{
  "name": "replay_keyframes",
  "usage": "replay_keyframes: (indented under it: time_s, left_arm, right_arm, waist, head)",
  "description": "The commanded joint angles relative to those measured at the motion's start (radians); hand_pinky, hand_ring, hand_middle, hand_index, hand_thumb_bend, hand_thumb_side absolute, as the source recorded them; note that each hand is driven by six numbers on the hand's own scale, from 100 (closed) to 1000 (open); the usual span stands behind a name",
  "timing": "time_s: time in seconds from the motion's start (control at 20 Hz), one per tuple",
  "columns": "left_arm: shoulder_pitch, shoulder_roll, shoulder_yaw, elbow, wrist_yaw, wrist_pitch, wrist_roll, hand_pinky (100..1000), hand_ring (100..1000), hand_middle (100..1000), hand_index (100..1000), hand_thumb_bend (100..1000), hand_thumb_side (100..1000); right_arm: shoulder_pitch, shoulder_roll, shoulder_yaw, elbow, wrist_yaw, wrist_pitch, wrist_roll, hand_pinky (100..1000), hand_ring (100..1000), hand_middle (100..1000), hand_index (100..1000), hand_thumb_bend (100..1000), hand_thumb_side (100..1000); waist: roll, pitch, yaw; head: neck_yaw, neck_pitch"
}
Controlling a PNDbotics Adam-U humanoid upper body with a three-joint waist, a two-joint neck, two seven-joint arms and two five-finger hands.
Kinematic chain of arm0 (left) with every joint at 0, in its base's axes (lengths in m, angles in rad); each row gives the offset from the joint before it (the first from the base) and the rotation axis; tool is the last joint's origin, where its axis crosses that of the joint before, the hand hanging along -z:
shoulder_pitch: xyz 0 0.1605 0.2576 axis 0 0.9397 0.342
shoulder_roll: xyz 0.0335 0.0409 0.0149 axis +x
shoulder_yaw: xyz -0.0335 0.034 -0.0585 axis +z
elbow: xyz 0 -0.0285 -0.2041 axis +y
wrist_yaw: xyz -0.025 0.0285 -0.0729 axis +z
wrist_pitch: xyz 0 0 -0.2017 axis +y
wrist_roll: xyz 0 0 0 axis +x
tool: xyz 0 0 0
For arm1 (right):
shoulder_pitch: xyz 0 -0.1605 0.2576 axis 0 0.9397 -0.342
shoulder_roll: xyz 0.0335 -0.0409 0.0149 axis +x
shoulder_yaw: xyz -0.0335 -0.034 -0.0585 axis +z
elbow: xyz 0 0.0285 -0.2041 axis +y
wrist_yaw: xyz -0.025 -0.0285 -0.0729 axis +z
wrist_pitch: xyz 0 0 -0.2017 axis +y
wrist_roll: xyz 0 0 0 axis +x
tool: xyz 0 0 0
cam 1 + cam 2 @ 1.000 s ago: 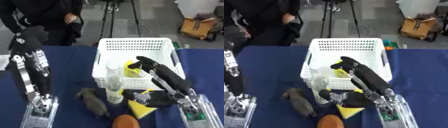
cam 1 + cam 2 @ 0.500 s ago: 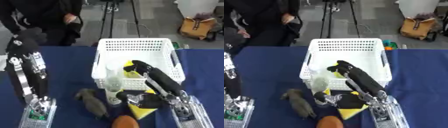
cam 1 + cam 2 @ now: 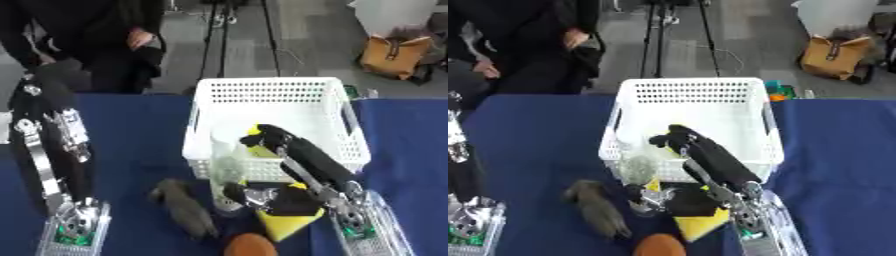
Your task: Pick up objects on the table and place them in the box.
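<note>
Two hands show: the right hand (image 3: 262, 196) curls low in front of the white basket (image 3: 278, 100), its fingers near a clear bottle (image 3: 227, 172) at the near wall; left hand (image 3: 54, 77) hangs left, fingers unclear.

My right hand (image 3: 262, 197) covers much of the yellow object (image 3: 284, 222), and I cannot tell if the fingers hold it. The orange object (image 3: 250, 245) is cut by the bottom edge. The clear bottle (image 3: 227, 170) looks blurred.
</note>
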Motion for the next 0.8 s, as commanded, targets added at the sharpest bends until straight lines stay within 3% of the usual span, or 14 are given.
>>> replay_keyframes:
  time_s: [0.05,0.8]
  left_arm:
    - [-0.014,0.001,-0.004,-0.014,0.004,-0.002,-0.005,612,621,618,710,100,823]
    - [-0.015,-0.008,-0.009,-0.014,0.010,-0.004,-0.014,611,621,618,709,100,819]
  right_arm:
    - [-0.025,0.017,-0.010,0.011,0.024,0.004,-0.016,910,1000,767,901,697,937]
    - [-0.064,0.032,-0.027,0.088,0.076,-0.001,-0.048,909,1000,765,899,689,930]
  waist:
    - [0.004,-0.016,0.005]
    - [0.010,-0.004,0.020]
  head:
    - [-0.006,-0.013]
    - [-0.022,-0.026]
